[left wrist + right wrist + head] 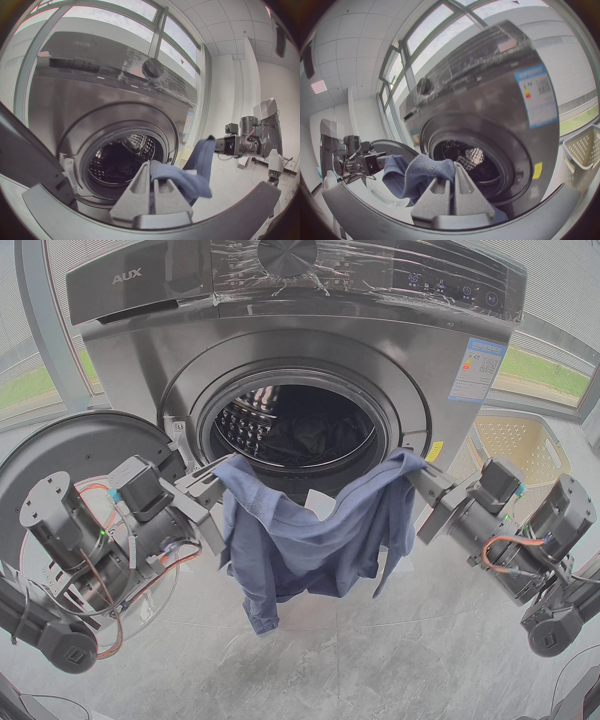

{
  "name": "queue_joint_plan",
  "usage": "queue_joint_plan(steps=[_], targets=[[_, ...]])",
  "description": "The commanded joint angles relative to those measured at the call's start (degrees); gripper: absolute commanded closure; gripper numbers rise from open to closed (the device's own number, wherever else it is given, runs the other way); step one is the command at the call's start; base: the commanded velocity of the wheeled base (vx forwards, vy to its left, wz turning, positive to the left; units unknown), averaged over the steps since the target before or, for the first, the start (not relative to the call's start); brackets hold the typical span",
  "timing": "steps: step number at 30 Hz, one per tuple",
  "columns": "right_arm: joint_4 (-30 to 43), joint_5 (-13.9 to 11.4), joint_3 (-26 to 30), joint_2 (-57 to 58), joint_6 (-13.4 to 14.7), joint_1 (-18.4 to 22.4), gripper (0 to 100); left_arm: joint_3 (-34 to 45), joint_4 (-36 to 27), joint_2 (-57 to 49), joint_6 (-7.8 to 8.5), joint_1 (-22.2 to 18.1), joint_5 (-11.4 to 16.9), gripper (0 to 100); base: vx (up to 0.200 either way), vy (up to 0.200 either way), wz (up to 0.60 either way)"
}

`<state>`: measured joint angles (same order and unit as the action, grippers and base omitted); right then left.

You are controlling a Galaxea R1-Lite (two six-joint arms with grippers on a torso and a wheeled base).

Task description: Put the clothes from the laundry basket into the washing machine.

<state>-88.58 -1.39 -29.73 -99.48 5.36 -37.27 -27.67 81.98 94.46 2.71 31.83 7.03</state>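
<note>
A blue garment (300,534) hangs stretched between my two grippers just in front of the washing machine's round opening (294,427). My left gripper (215,474) is shut on the garment's left end (178,181). My right gripper (417,476) is shut on its right end (428,173). The cloth sags in the middle and dangles toward the floor. Dark clothes (312,434) lie inside the drum. The beige laundry basket (522,443) stands to the right of the machine, also seen as the basket (581,156) in the right wrist view.
The washer door (75,452) is swung open on the left, close behind my left arm. Grey tiled floor (350,659) lies open in front of the machine. Windows stand behind and beside the washer.
</note>
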Motion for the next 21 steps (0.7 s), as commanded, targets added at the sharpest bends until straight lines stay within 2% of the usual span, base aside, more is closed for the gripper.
queue_joint_plan(steps=[1, 3, 4, 5, 10, 11, 12, 13, 14, 16, 21], targets=[[-0.19, 1.13, 1.34, -6.61, 0.52, -3.6, 100, -4.67, 0.72, 7.49, -0.16, 2.36, 0.0, 100, 0.0, 0.0, 0.0], [-0.19, 1.74, 1.34, -8.1, 1.58, -5.1, 100, -5.37, 1.25, 8.02, -0.77, 2.36, 0.09, 100, 0.0, 0.0, 0.0], [-0.19, 2.18, 1.43, -10.21, 2.37, -6.06, 100, -5.73, 1.51, 7.84, -2.62, 2.45, 0.17, 100, 0.0, 0.0, 0.0], [-0.19, 2.27, 1.43, -10.92, 2.46, -6.42, 100, -5.9, 1.51, 7.58, -3.15, 2.45, 0.17, 100, 0.0, 0.0, 0.0], [-0.19, 2.53, 1.43, -14.61, 2.81, -7.82, 100, -8.27, 1.6, 5.55, -4.82, 3.24, -0.09, 100, 0.0, 0.0, 0.0], [-0.19, 2.53, 2.31, -16.01, 2.72, -8.44, 0, -8.54, 1.69, 4.76, -5.87, 4.03, -0.09, 100, 0.0, 0.0, 0.0], [-0.19, 2.53, 2.31, -16.01, 2.72, -8.44, 0, -8.54, 1.69, 4.76, -5.87, 4.03, -0.09, 100, 0.0, 0.0, 0.0], [-0.1, 2.71, 3.01, -18.39, 2.81, -9.32, 0, -8.71, 1.95, 3.62, -7.1, 5.08, -0.27, 100, 0.0, 0.0, 0.0], [-0.1, 3.06, 3.1, -19.35, 2.81, -9.58, 0, -8.8, 1.87, 3.18, -7.36, 5.26, -0.27, 100, 0.0, 0.0, 0.0], [-0.1, 4.11, 3.37, -21.02, 2.63, -10.11, 0, -8.98, 1.87, 2.3, -7.36, 5.17, -0.27, 100, 0.0, 0.0, 0.0], [-0.02, 4.29, 2.05, -24.36, 2.46, -10.9, 0, -9.68, 1.25, 0.28, -7.54, 5.26, -0.18, 100, 0.0, 0.0, 0.0]])
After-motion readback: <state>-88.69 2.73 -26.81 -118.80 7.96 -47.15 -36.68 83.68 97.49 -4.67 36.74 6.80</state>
